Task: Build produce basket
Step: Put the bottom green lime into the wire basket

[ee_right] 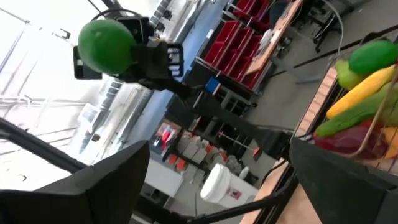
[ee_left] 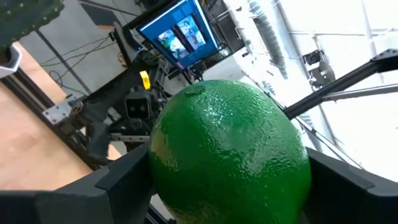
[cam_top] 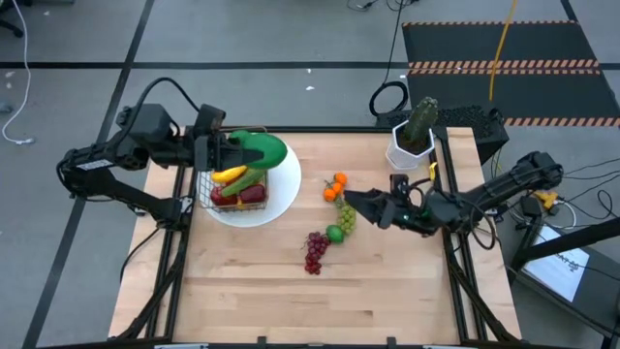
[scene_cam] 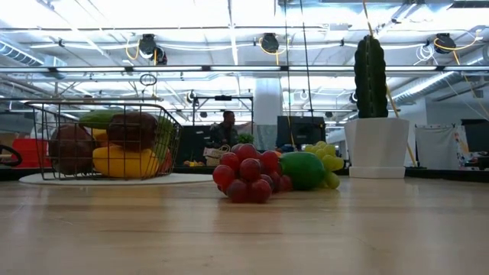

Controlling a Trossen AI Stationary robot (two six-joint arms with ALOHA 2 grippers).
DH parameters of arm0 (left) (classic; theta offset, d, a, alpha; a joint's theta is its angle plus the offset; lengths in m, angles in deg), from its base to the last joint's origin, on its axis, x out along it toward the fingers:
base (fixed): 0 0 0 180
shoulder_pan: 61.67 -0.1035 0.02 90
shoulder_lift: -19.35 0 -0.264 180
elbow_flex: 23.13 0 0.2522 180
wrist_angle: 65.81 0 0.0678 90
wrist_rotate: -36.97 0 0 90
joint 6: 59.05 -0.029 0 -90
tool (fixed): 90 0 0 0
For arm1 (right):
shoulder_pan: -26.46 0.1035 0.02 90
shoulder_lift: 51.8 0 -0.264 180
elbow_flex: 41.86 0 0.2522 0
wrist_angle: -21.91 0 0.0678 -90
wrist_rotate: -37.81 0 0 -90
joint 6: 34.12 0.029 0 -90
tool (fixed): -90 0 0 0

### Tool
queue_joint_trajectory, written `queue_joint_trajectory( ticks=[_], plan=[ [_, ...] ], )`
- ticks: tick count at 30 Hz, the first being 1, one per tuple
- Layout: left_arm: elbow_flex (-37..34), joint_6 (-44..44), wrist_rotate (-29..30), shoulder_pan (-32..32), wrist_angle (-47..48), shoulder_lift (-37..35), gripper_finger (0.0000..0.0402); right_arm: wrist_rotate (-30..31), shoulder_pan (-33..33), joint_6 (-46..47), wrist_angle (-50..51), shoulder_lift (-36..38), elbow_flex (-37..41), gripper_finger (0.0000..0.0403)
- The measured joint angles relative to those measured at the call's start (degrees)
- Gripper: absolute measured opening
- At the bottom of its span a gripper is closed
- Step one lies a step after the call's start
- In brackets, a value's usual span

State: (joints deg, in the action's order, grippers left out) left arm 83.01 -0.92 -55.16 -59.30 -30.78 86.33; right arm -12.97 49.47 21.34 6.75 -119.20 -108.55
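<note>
— where's the basket (cam_top: 235, 184)?

— on the white plate (cam_top: 281, 199), far-left part of the surface (cam_top: 291, 281). it already holds a banana (cam_top: 229, 174), red apples (cam_top: 251, 194) and green pieces.

— and your left claw (cam_top: 254, 152)?

— above the basket, clamped on a green lime (ee_left: 227, 155) — my wrist view shows it filling the gap between both fingers.

— what's loose on the wood?

— red grapes (cam_top: 316, 252), another lime (cam_top: 334, 234) and green grapes (cam_top: 346, 218) touching in a cluster mid-surface, small oranges (cam_top: 334, 187) beyond them.

— your right claw (cam_top: 360, 204)?

— spread wide and gripping nothing, high above the green grapes. a cactus in a white pot (cam_top: 412, 136) stands at the far-right corner.
</note>
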Motion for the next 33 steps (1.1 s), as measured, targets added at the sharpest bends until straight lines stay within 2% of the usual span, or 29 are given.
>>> queue_joint_trajectory(
  ticks=[8,13,22,33],
  plan=[
    [0.0,-4.6,0.5,0.0,-0.1,0.0,0.0324,0.0,2.3,0.2,0.1,0.0,0.0,0.0380],
    [0.0,-12.8,0.7,-0.2,-0.1,0.0,0.0324,-0.2,2.2,-1.1,1.3,0.0,0.0,0.0380],
    [0.0,-42.3,2.2,-0.2,-0.1,0.0,0.0324,-6.2,2.2,-5.0,2.9,0.0,0.0,0.0380],
    [0.0,-70.3,2.8,-0.2,-0.1,0.2,0.0324,-6.4,2.2,-9.9,8.2,0.0,0.0,0.0380]
  ],
)
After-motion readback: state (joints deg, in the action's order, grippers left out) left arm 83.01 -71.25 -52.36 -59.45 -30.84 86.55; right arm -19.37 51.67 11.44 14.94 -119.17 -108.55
